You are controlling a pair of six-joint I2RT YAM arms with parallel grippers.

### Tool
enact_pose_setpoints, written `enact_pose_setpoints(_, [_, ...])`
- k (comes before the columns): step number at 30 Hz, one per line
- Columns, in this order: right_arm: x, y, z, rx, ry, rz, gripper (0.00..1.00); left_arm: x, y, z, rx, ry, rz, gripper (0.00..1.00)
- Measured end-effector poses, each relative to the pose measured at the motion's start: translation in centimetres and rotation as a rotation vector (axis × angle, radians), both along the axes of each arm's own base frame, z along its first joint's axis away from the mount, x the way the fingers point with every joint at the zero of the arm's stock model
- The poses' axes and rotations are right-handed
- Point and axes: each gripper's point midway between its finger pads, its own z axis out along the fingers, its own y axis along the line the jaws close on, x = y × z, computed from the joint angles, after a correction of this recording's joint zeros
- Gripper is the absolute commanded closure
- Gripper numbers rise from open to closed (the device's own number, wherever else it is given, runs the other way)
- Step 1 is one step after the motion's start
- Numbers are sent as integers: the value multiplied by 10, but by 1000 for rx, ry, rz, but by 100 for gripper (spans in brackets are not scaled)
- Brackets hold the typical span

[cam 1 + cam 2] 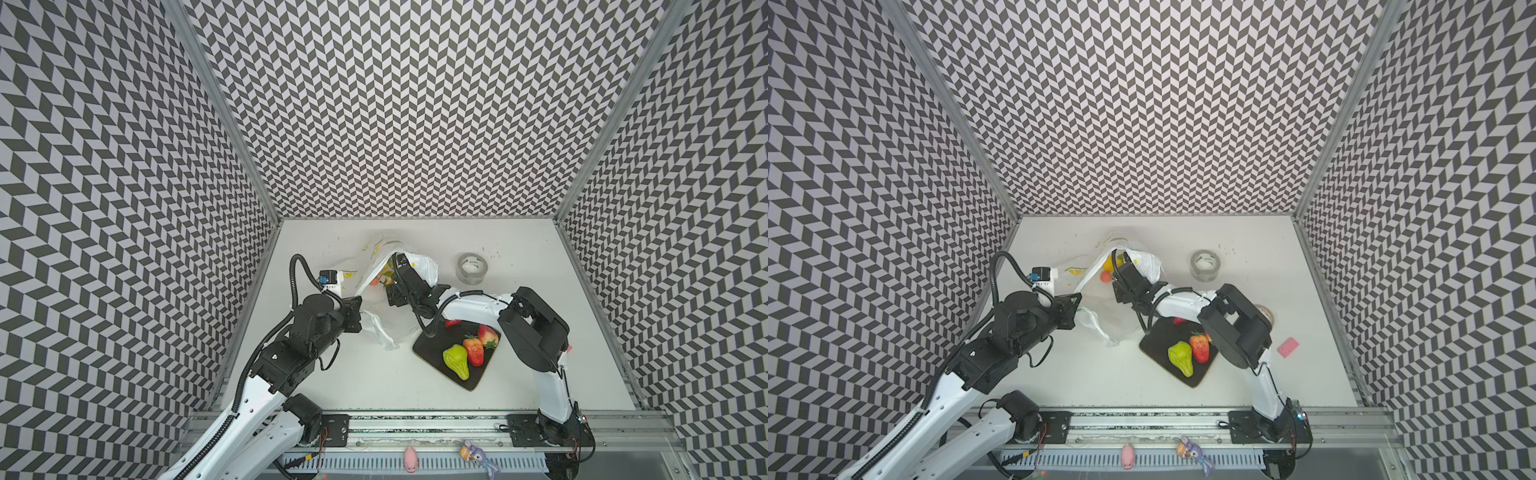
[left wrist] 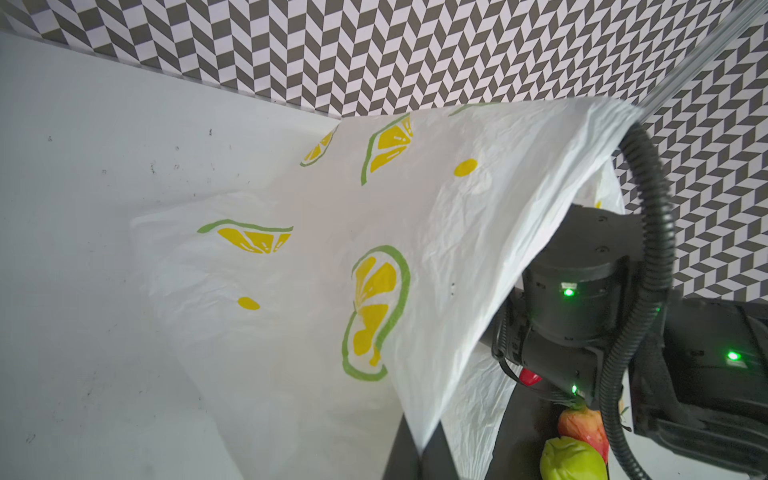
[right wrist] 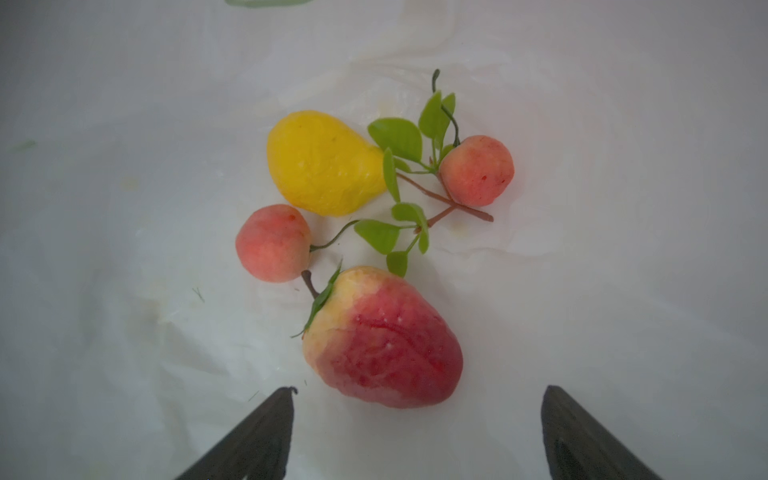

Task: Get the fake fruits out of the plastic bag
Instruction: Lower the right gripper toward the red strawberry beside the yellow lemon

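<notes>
- The bag [image 1: 422, 266] lies at the far middle of the white bench [image 1: 353, 386]. It is white and printed with yellow lemon slices, and its mouth faces the near side.
- Inside it we see a yellow pear [image 3: 324, 162] and two round pink fruits [image 3: 272, 243] on a leafy twig [image 3: 399, 141]. A strawberry [image 3: 386, 336] lies on its side closest to the mouth.
- The right pincer [image 3: 417, 390] reaches into the bag with its jaws wide apart and nothing between them. The strawberry lies just ahead of them.
- The left pincer [image 1: 359, 311] is clamped on the bag's left rim and holds that side up off the bench.
- A black board [image 1: 432, 349] sits just near and right of the bag, partly under the right arm.
- On the board a green pear [image 1: 456, 361] touches one of two strawberries [image 1: 474, 351]. A small red fruit [image 1: 453, 323] at the far edge is half hidden by the arm.
- A tape roll [image 1: 471, 268] stands to the right of the bag, well apart from it.
- A flat pink piece [image 1: 1287, 347] lies at the right of the bench.
- Grey-and-white chevron walls close the left, far and right sides, with metal posts in the far corners.
- On the rail at the near edge lie a pink pig [image 1: 411, 458] and a purple toy [image 1: 478, 455].
- The print inside the tape roll's core is too small for us to read.
</notes>
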Motion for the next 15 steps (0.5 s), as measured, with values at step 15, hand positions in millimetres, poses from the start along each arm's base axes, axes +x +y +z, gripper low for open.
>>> enact_pose_setpoints(15, [20, 12, -8, 323, 83, -195, 9, -4, -10, -19, 4, 62, -56, 100])
